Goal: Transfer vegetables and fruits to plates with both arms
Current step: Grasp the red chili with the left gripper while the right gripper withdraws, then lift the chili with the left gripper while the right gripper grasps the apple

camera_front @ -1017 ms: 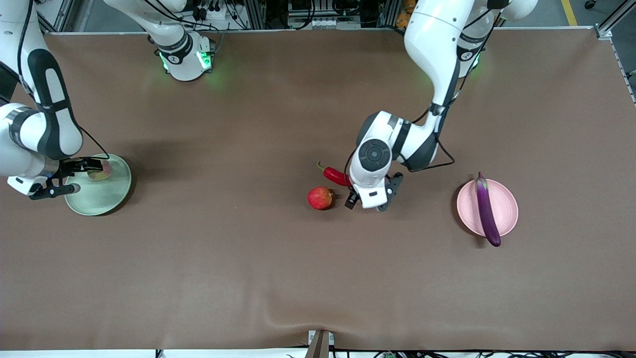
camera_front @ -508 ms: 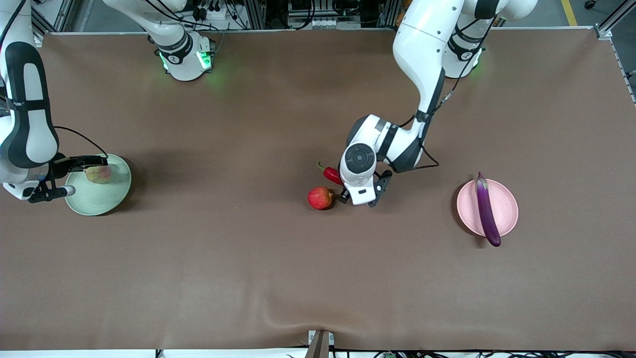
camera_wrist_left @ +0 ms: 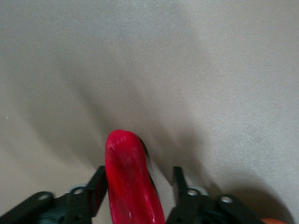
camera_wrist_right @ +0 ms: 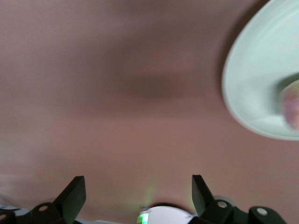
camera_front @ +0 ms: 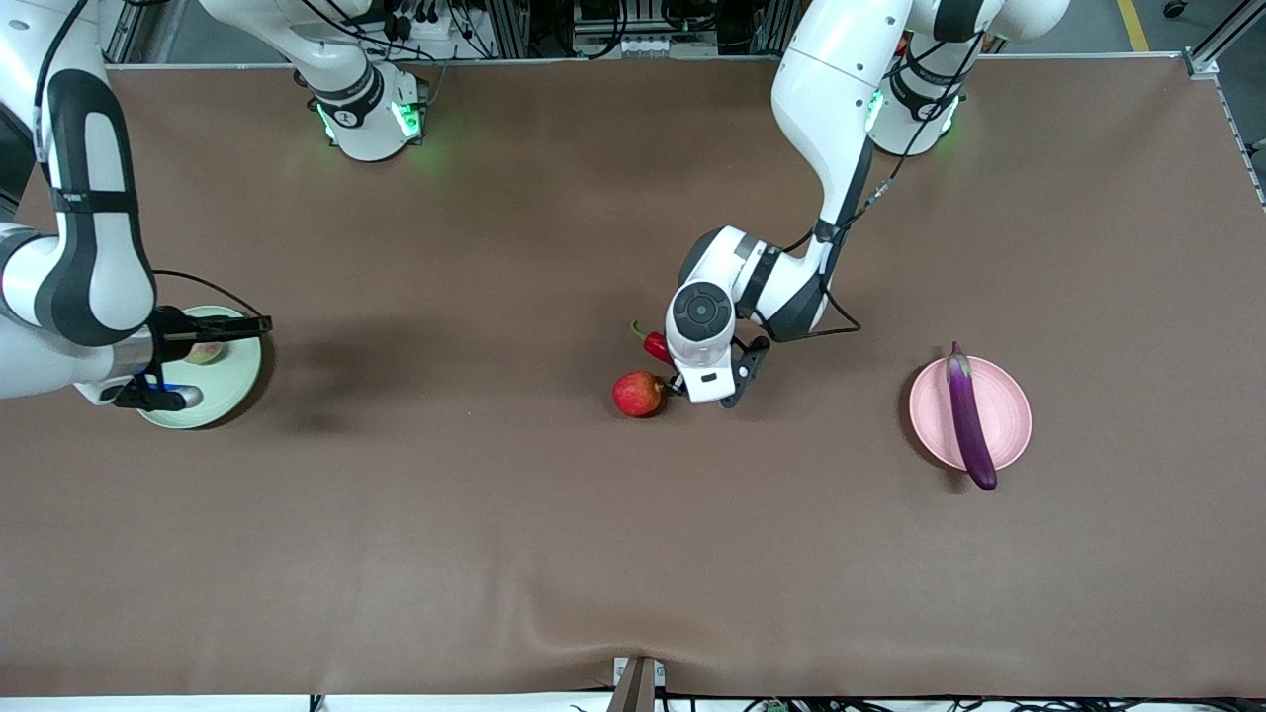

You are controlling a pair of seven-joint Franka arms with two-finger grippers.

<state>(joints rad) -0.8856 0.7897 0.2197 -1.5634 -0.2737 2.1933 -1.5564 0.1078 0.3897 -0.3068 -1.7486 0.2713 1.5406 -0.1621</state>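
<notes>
The red chili pepper [camera_front: 655, 344] lies mid-table, just farther from the front camera than the red fruit [camera_front: 637, 393]. My left gripper [camera_front: 682, 382] is low over the chili's tip. In the left wrist view the chili [camera_wrist_left: 128, 172] lies between the open fingers of my left gripper [camera_wrist_left: 138, 185], against one finger and clear of the other. The purple eggplant [camera_front: 967, 415] lies across the pink plate [camera_front: 1011, 410]. The yellow-green fruit [camera_front: 205, 351] rests in the mint green plate [camera_front: 223, 391]. My right gripper [camera_front: 229, 360] is wide open and empty above that plate. In the right wrist view the right gripper [camera_wrist_right: 138, 191], plate [camera_wrist_right: 252, 93] and fruit [camera_wrist_right: 292, 105] show.
The brown tablecloth has a raised fold at the front edge [camera_front: 633, 643]. Both arm bases stand along the edge farthest from the front camera. The right arm's forearm [camera_front: 89, 247] hangs over the table end by the green plate.
My left gripper has moved toward the right arm's end of the table and come down around the chili. My right gripper has risen away from the yellow-green fruit and shifted above the plate.
</notes>
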